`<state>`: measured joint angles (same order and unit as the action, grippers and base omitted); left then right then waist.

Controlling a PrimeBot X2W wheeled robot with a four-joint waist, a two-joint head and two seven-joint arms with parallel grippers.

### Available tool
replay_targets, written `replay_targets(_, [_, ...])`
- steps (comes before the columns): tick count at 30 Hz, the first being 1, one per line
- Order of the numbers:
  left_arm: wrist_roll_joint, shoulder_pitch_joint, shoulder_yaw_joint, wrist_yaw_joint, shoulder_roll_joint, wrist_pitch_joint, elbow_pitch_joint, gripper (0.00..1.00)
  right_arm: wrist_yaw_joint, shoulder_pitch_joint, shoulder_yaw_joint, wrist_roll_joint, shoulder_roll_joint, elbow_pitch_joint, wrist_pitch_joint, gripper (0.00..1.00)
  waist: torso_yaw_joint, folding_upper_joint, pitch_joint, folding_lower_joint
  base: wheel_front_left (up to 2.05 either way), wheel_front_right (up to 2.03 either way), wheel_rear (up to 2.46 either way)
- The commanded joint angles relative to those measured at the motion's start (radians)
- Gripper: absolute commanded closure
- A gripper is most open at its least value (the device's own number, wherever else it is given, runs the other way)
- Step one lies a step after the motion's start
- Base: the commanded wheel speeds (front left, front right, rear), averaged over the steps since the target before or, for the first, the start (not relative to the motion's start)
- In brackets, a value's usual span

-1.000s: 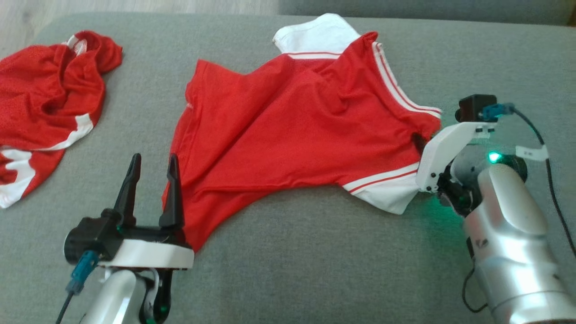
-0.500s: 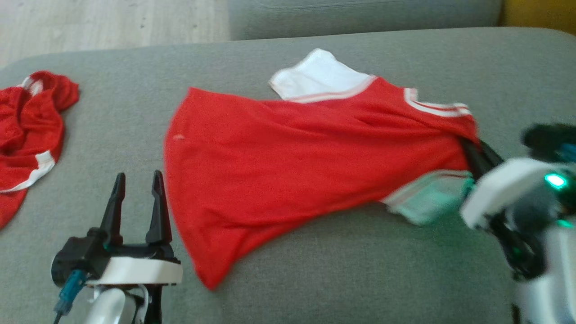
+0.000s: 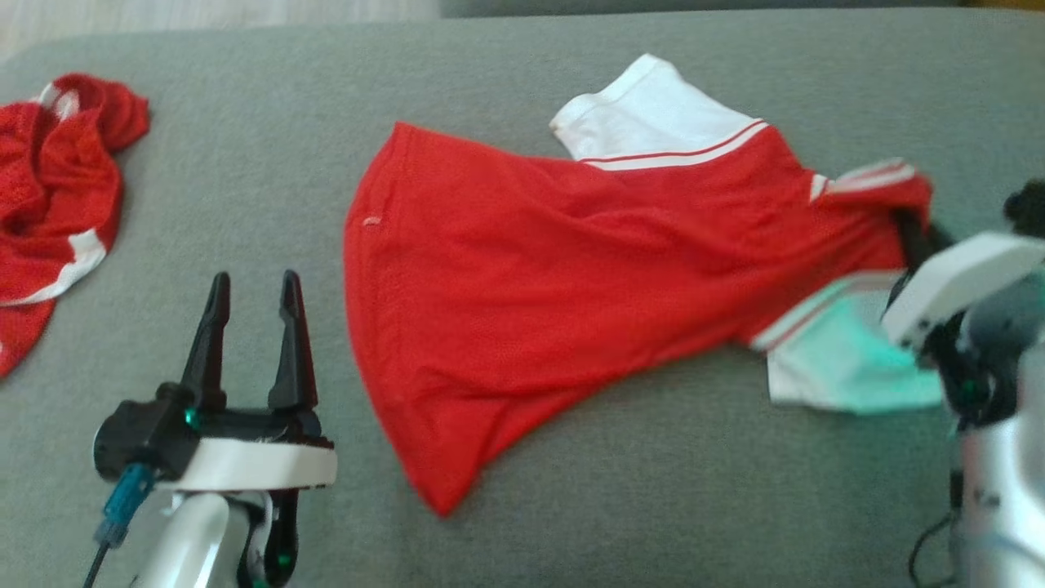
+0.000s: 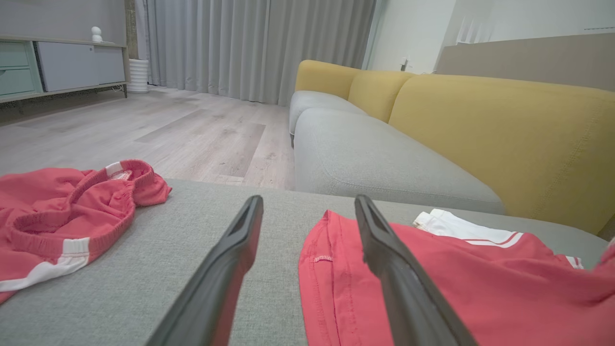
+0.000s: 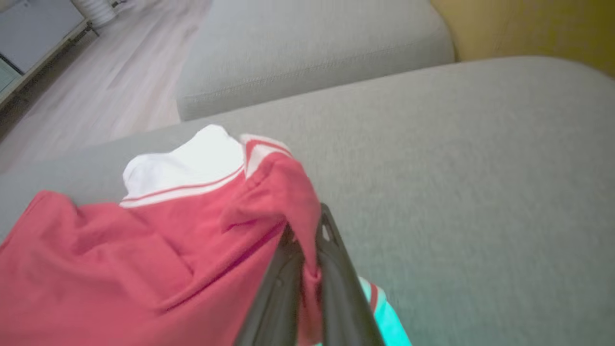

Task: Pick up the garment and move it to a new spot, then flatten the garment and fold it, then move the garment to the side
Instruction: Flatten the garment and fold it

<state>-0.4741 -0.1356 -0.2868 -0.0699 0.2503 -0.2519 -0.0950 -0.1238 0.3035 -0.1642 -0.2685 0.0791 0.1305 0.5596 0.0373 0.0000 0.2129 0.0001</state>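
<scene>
The garment (image 3: pixel 571 278) is a red shirt with white, striped sleeves, spread across the grey sofa seat. My right gripper (image 3: pixel 910 233) is shut on its shoulder end at the right, lifting that edge; in the right wrist view red cloth (image 5: pixel 240 250) is pinched between the dark fingers (image 5: pixel 336 278). One white sleeve (image 3: pixel 841 367) hangs below the grip, another (image 3: pixel 653 110) lies at the far side. My left gripper (image 3: pixel 251 286) stands open over bare cushion just left of the shirt's hem, which also lies by its fingers (image 4: pixel 384 254) in the left wrist view.
A second red garment (image 3: pixel 57 188) with white trim lies crumpled at the far left of the seat (image 3: pixel 653 506). A yellow sofa back (image 4: pixel 504 134) and another grey cushion (image 4: pixel 375 163) stand beyond, with wooden floor (image 4: pixel 144 125) to the left.
My right gripper has closed on the shirt's shoulder and pulled it rightward, stretching the cloth. The head view has shifted. The left gripper keeps its pose.
</scene>
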Motion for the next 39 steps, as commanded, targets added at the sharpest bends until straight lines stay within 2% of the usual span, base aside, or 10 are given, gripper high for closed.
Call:
replay_targets(1, [0.007, -0.05, 0.031, 0.004, 0.018, -0.004, 0.024, 0.0, -0.007, 0.105, 0.005, 0.02, 0.026, 0.042, -0.076, 1.0, 0.04, 0.0, 0.032, -0.0001, 0.0, 0.0, 0.0])
replay_targets(2, [0.008, -0.056, 0.026, 0.009, 0.014, -0.005, 0.017, 0.0, -0.007, 0.16, -0.018, 0.042, 0.029, 0.122, -0.152, 0.0, 0.055, 0.0, 0.042, -0.0001, 0.0, 0.0, 0.0])
replay_targets(4, [0.01, -0.056, 0.018, 0.013, 0.008, -0.005, 0.009, 0.0, -0.007, 0.194, -0.028, 0.071, 0.032, 0.201, -0.196, 0.0, 0.069, 0.0, 0.043, -0.0001, 0.0, 0.0, 0.0])
replay_targets(9, [0.009, -0.045, 0.011, 0.016, -0.005, -0.007, -0.009, 0.0, -0.007, 0.216, -0.03, 0.123, 0.036, 0.305, -0.245, 0.0, 0.075, 0.0, 0.026, -0.0001, 0.0, 0.0, 0.0])
replay_targets(13, [0.005, -0.026, 0.018, 0.016, -0.009, -0.008, -0.023, 0.0, -0.007, 0.197, -0.036, 0.178, 0.041, 0.326, -0.302, 0.0, 0.057, 0.0, -0.009, -0.0001, 0.0, 0.0, 0.0])
replay_targets(18, [0.003, -0.003, 0.028, 0.021, -0.009, -0.009, -0.036, 0.0, -0.007, 0.126, -0.05, 0.22, 0.029, 0.237, -0.437, 0.0, 0.021, 0.0, -0.062, -0.0001, 0.0, 0.0, 0.0])
replay_targets(23, [0.007, 0.028, 0.025, 0.019, -0.014, -0.009, -0.041, 0.0, -0.007, -0.022, 0.016, 0.213, -0.001, 0.081, -0.54, 0.0, -0.014, 0.0, -0.109, -0.0001, 0.0, 0.0, 0.0])
replay_targets(27, [0.01, 0.061, 0.019, 0.011, -0.017, -0.009, -0.049, 0.0, -0.007, -0.16, 0.082, 0.199, -0.018, -0.018, -0.569, 0.0, -0.04, 0.0, -0.143, -0.0001, 0.0, 0.0, 0.0])
replay_targets(31, [0.001, 0.092, 0.023, 0.002, -0.018, -0.009, -0.072, 0.0, -0.007, -0.258, 0.136, 0.19, -0.025, -0.067, -0.58, 0.0, -0.058, 0.0, -0.17, -0.0001, 0.0, 0.0, 0.0])
replay_targets(39, [-0.012, 0.12, 0.02, -0.002, -0.018, -0.006, -0.099, 0.0, -0.007, -0.31, 0.194, 0.172, -0.028, -0.09, -0.558, 0.0, -0.065, 0.0, -0.197, -0.0001, 0.0, 0.0, 0.0])
